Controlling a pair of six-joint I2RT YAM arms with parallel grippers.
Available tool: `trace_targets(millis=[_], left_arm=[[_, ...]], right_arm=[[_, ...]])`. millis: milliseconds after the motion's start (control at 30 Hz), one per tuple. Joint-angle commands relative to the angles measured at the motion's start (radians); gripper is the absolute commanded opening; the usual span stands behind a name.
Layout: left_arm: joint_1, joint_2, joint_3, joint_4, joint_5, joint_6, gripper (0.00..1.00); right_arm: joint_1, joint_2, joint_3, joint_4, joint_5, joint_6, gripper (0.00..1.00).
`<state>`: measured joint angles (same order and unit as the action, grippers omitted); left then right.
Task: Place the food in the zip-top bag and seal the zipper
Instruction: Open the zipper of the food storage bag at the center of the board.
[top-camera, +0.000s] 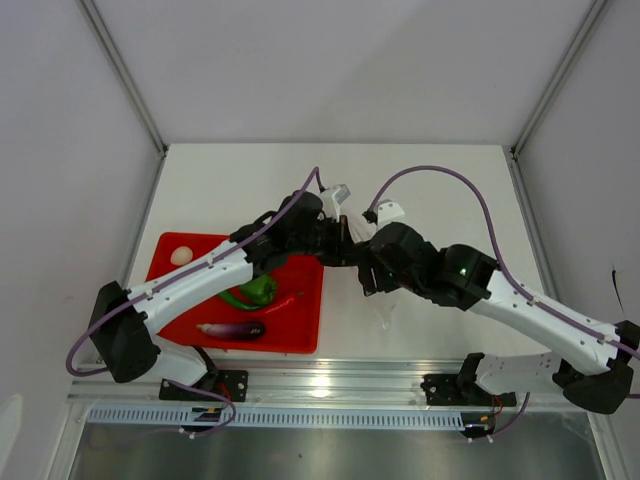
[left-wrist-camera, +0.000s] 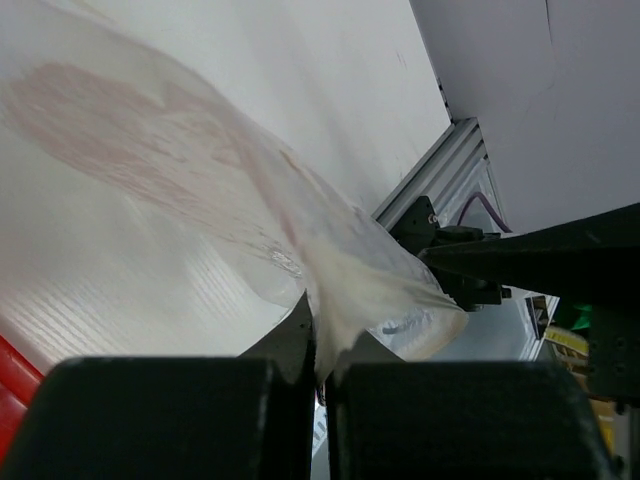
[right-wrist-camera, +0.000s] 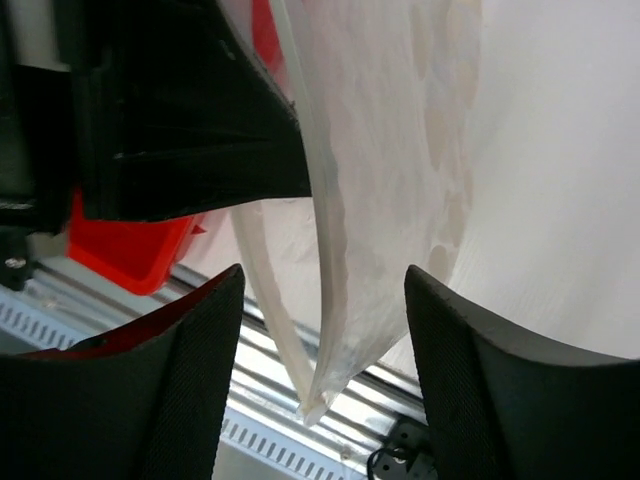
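Note:
The zip-top bag (left-wrist-camera: 190, 170) is clear, crinkly plastic hanging above the white table. My left gripper (left-wrist-camera: 322, 345) is shut on a bunched edge of it. My right gripper (right-wrist-camera: 322, 350) is open, its fingers on either side of the bag's lower corner, where the two pale strips of the zipper (right-wrist-camera: 330, 280) meet; neither finger touches them. In the top view both grippers meet at the table's middle, hiding the bag. The food lies on the red tray (top-camera: 300, 335): a green pepper (top-camera: 252, 291), a thin red chili (top-camera: 285, 300) and a purple eggplant (top-camera: 232, 329).
A pale round object (top-camera: 181, 256) sits in the tray's far left corner. The left gripper's dark body (right-wrist-camera: 180, 110) is close beside my right fingers. An aluminium rail (top-camera: 330, 385) runs along the near table edge, and white walls close in the back and sides.

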<state>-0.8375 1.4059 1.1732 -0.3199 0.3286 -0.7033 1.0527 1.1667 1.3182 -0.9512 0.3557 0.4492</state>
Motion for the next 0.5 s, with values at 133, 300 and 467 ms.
trace_targets(millis=[133, 300, 467], left_arm=[[-0.009, -0.05, -0.012, 0.042, 0.046, -0.013, 0.01], [-0.009, -0.097, -0.064, 0.074, 0.067, -0.007, 0.01], [-0.009, -0.159, -0.157, 0.169, 0.16, 0.011, 0.01]], right_arm=[[0.012, 0.031, -0.068, -0.003, 0.224, 0.025, 0.56], [-0.025, -0.019, -0.131, 0.048, 0.292, 0.017, 0.27], [-0.111, -0.106, -0.143, -0.003, 0.338, 0.04, 0.0]])
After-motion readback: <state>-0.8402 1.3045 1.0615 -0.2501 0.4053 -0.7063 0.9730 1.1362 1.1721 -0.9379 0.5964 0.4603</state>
